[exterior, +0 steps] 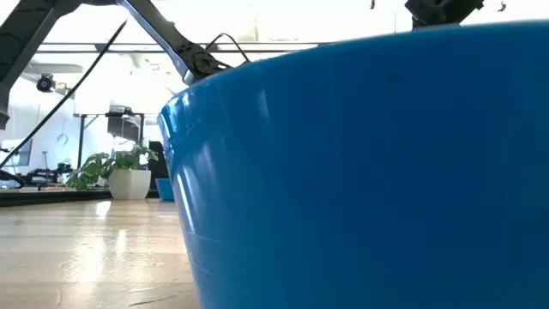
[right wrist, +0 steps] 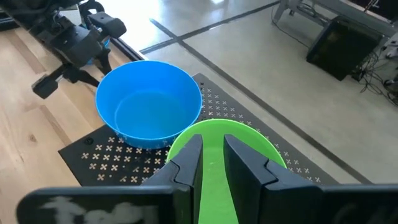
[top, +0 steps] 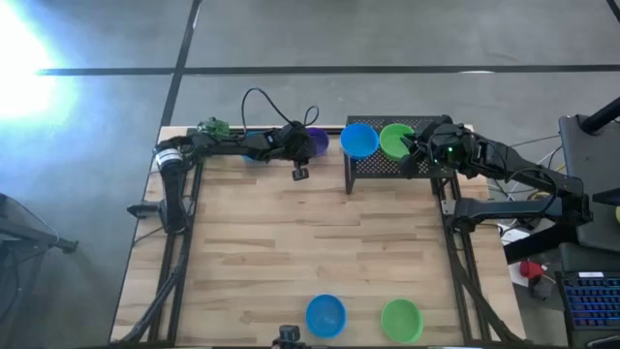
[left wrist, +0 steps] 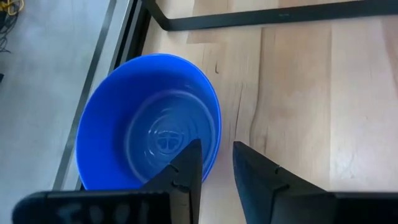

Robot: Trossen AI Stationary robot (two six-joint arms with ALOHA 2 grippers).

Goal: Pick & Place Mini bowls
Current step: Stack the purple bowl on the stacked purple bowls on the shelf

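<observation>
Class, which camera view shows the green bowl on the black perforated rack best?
The high view: it shows the whole green bowl on the rack, beside a blue bowl. The right wrist view shows it close up, partly behind the right claw. The low and left wrist views do not show it.
</observation>
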